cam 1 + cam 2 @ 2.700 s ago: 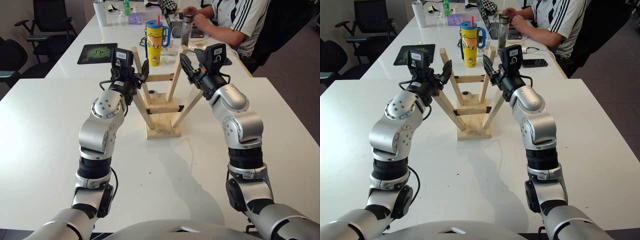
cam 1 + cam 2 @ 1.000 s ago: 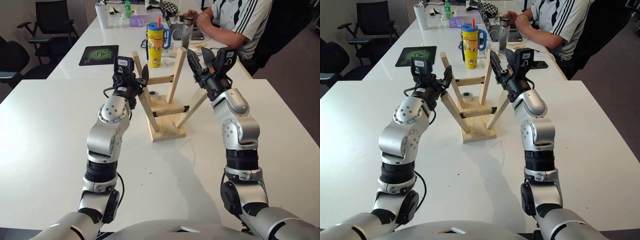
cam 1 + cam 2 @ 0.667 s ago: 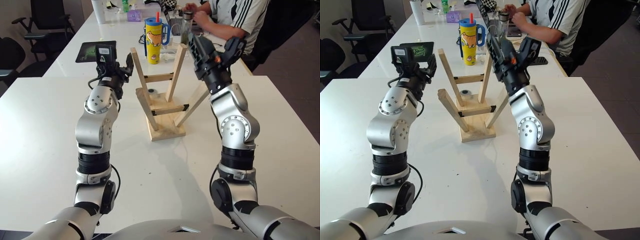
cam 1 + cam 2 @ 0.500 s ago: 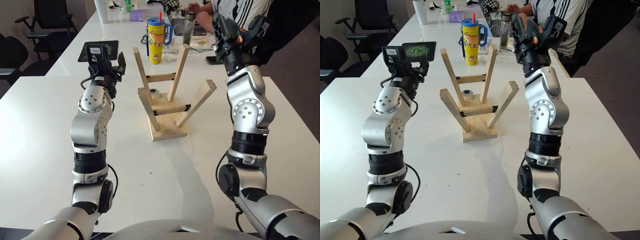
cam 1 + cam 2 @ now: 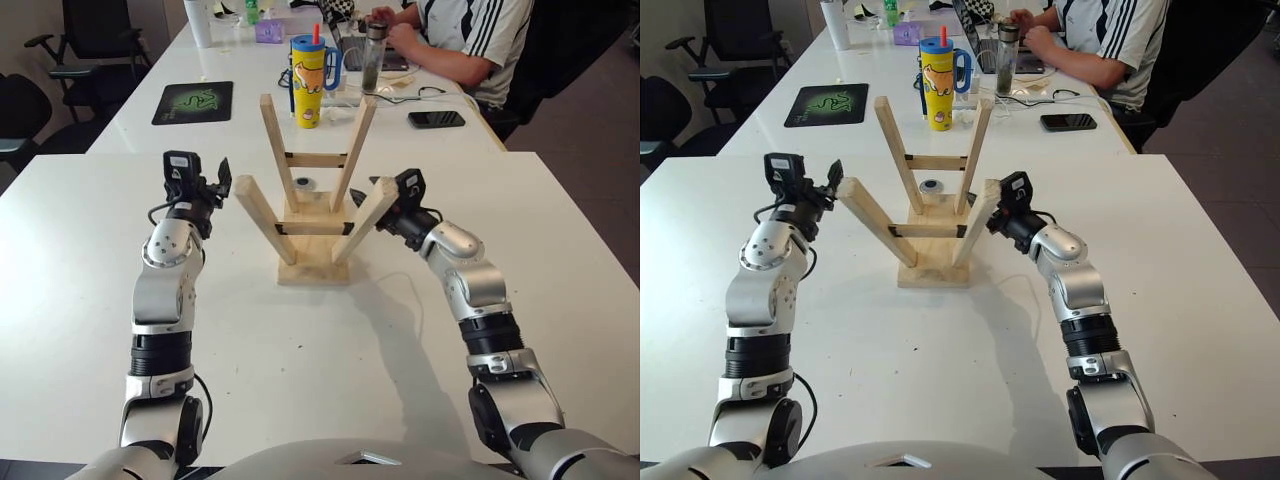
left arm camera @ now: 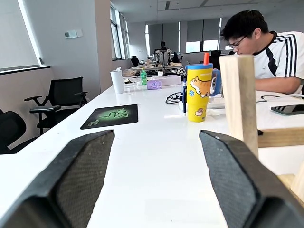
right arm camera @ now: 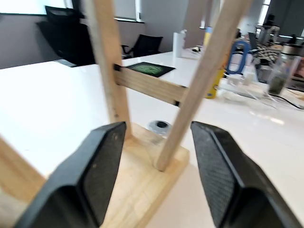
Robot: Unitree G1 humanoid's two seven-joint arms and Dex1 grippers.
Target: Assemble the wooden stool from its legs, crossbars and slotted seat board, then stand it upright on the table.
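From my station I saw both arms clad in rounded silver-grey shells, the left arm point(image 5: 160, 290) and the right arm point(image 5: 470, 285) alike, broken by black bands at the joints. A round cap point(image 5: 164, 252) dotted with small dark screw heads sat on the left arm's upper shell. A thin black cable point(image 5: 203, 397) looped beside its lower end. The left wrist's black housing carried a small white label point(image 5: 181, 164). The left gripper point(image 6: 156, 185) and right gripper point(image 7: 159, 171) had black fingers, their pads point(image 6: 88, 175) finely cross-hatched.

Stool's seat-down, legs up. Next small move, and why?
Probably close the right gripper on the near right leg beside it: the stool sits inverted on its seat board, and that gripper and the left gripper are open, holding nothing.
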